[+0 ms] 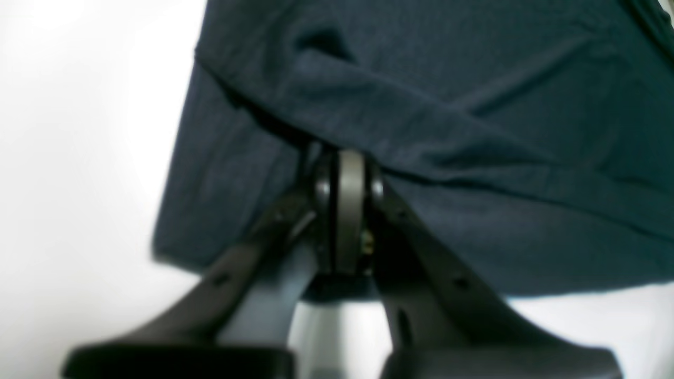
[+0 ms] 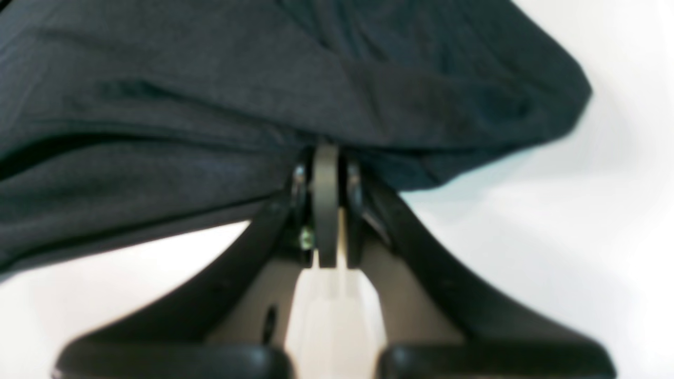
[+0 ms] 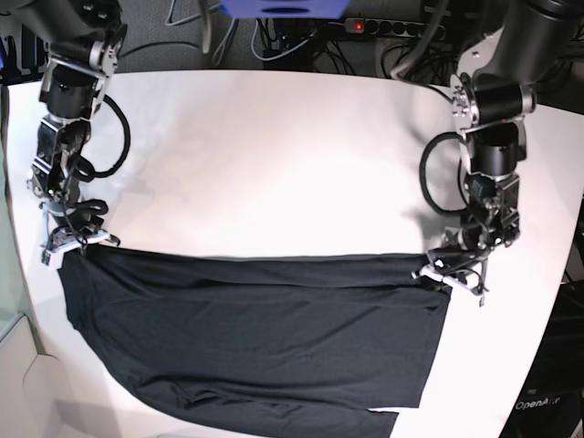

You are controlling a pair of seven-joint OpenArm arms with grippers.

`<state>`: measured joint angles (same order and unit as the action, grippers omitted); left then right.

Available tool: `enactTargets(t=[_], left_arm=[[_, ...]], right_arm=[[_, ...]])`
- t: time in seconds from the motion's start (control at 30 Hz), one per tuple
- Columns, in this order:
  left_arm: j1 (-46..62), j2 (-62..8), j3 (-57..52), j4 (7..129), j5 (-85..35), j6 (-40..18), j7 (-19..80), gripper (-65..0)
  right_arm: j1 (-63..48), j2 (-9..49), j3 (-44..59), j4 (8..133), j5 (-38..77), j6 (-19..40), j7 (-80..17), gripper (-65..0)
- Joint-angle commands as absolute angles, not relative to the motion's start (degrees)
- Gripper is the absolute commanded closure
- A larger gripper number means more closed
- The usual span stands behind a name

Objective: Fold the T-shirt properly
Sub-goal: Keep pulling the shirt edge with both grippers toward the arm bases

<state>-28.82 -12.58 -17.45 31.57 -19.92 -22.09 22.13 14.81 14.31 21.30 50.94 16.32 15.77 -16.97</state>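
The black T-shirt point(image 3: 255, 338) lies spread across the front of the white table point(image 3: 274, 155), its far edge pulled in a straight line between my two grippers. My left gripper point(image 3: 447, 270) is shut on the shirt's far right corner; in the left wrist view the fingertips point(image 1: 347, 173) pinch a fold of the dark fabric point(image 1: 447, 105). My right gripper point(image 3: 71, 245) is shut on the far left corner; in the right wrist view the fingertips point(image 2: 326, 163) clamp the cloth point(image 2: 210, 79), which bunches above them.
Cables and a power strip point(image 3: 392, 27) lie beyond the table's far edge. The shirt's near edge reaches the table's front edge point(image 3: 383, 415). Bare white tabletop stretches behind the shirt.
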Motion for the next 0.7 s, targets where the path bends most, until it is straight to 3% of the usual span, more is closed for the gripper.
enactTargets(t=[0.0, 0.2, 0.47, 0.67], left_arm=[[-29.41, -13.76, -17.45, 31.96, -18.59, -20.7, 23.87, -1.5], [-27.65, -15.25, -17.45, 31.96, -18.68, -20.97, 23.87, -1.5], [-26.86, -16.31, -17.45, 31.96, -18.68, -21.05, 23.96, -1.5], [-26.86, -16.4, -17.45, 31.96, -18.59, -21.05, 25.8, -1.5]], right_arm=[[13.67, 14.9, 21.32, 50.86, 14.99, 15.43, -19.91, -0.3], [8.04, 13.93, 21.41, 54.29, 15.08, 15.52, -19.82, -0.2], [-1.27, 9.89, 21.32, 74.15, 14.9, 15.52, -20.0, -0.2], [1.8, 10.15, 20.97, 78.73, 14.64, 15.52, -21.05, -0.4]])
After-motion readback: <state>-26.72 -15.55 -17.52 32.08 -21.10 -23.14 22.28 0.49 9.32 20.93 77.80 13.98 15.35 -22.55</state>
